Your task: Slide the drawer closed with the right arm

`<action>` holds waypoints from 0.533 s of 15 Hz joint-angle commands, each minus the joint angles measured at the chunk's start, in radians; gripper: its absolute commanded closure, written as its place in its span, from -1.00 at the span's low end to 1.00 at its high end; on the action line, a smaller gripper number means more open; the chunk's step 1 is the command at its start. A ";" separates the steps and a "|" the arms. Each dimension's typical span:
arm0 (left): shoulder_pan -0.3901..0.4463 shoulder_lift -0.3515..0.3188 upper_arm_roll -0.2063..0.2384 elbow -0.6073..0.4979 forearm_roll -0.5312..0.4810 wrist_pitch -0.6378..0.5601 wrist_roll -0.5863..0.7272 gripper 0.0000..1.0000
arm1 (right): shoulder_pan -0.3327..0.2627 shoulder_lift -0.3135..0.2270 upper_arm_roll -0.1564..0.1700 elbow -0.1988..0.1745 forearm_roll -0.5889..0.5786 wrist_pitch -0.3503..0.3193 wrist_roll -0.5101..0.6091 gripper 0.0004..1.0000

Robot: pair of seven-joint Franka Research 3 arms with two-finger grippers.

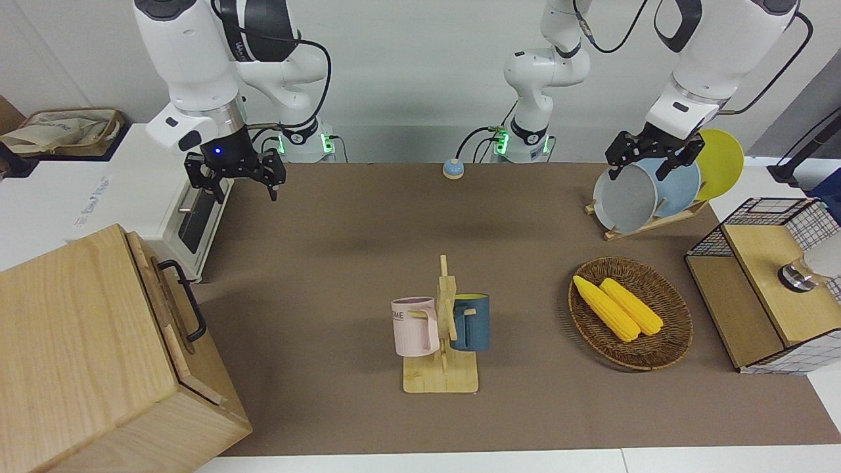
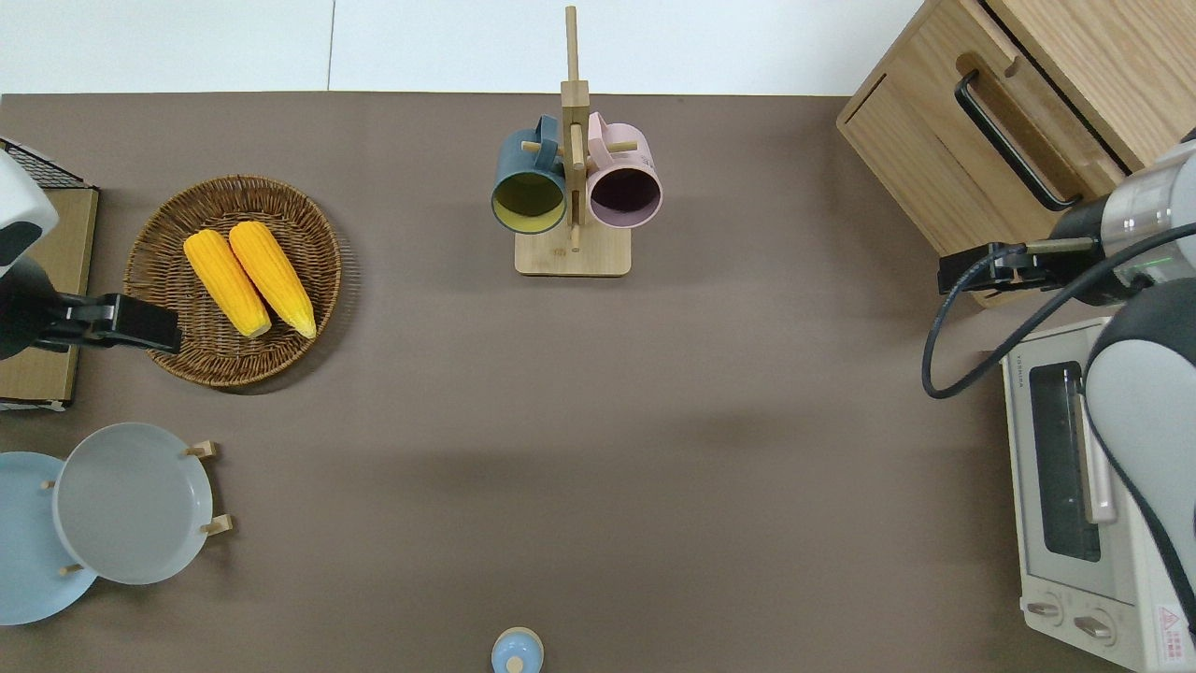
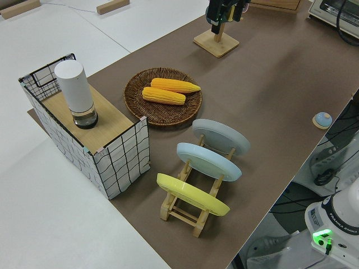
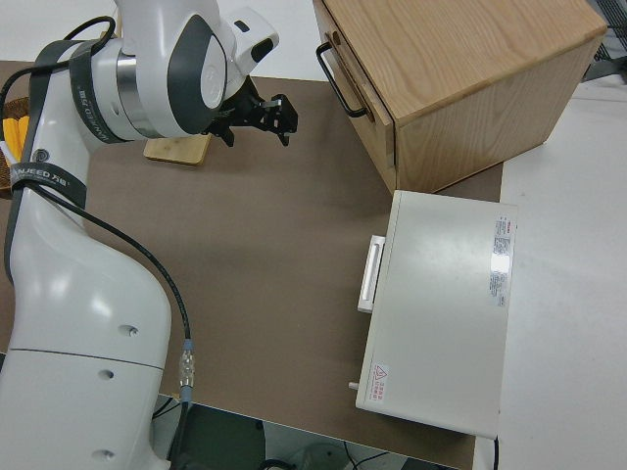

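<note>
The drawer (image 1: 167,309) sits in the big pale-wood cabinet (image 1: 72,341) at the right arm's end of the table. Its front panel lies close against the cabinet front, with the black loop handle (image 2: 1009,140) facing the table's middle. It also shows in the right side view (image 4: 355,78). My right gripper (image 1: 240,184) is open and empty, up in the air. In the overhead view it (image 2: 976,271) is over the table just off the cabinet's corner nearest the robots, apart from the handle. My left arm is parked, its gripper (image 1: 647,164) open.
A white oven (image 2: 1074,486) stands beside the cabinet, nearer to the robots. A mug tree (image 1: 441,328) with a pink and a blue mug stands mid-table. A basket of corn (image 1: 631,312), a plate rack (image 1: 657,190) and a wire-mesh box (image 1: 769,282) stand toward the left arm's end.
</note>
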 commanded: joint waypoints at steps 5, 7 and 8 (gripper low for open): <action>-0.007 -0.003 0.000 0.009 0.018 -0.018 -0.010 -0.99 | -0.007 0.030 0.004 0.050 0.012 -0.045 -0.044 -0.98; -0.007 -0.004 0.000 0.010 0.018 -0.018 -0.010 -0.99 | -0.015 0.030 0.004 0.050 0.019 -0.054 -0.044 -0.98; -0.007 -0.004 0.000 0.010 0.018 -0.018 -0.010 -0.99 | -0.016 0.030 0.004 0.051 0.018 -0.055 -0.044 -0.98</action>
